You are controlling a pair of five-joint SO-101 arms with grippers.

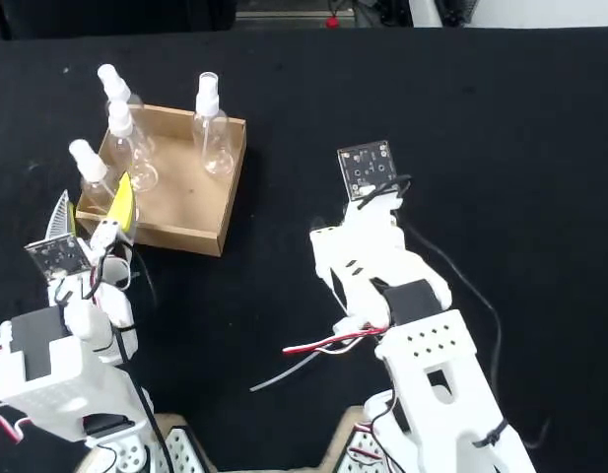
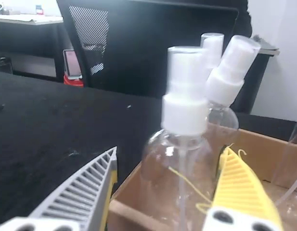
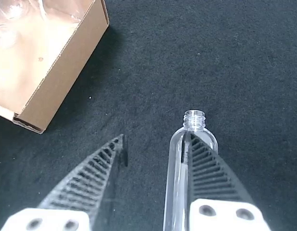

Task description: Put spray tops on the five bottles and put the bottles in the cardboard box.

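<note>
Left gripper (image 2: 170, 150) gapes around a capped bottle (image 2: 182, 144) in the cardboard box (image 1: 185, 236) — delivery done, I'd guess; right gripper (image 3: 155, 139) (about half open) flanks the uncapped bottle (image 3: 177, 163).

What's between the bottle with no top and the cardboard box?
Just bare black table. In the right wrist view, nothing sits on the stretch between the topless bottle and the cardboard box.

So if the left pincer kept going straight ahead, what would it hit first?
Probably the nearest capped bottle, standing in the cardboard box right between the open left pincer's tips. The box's wall sits lower and could catch first; depth is unclear.
</note>
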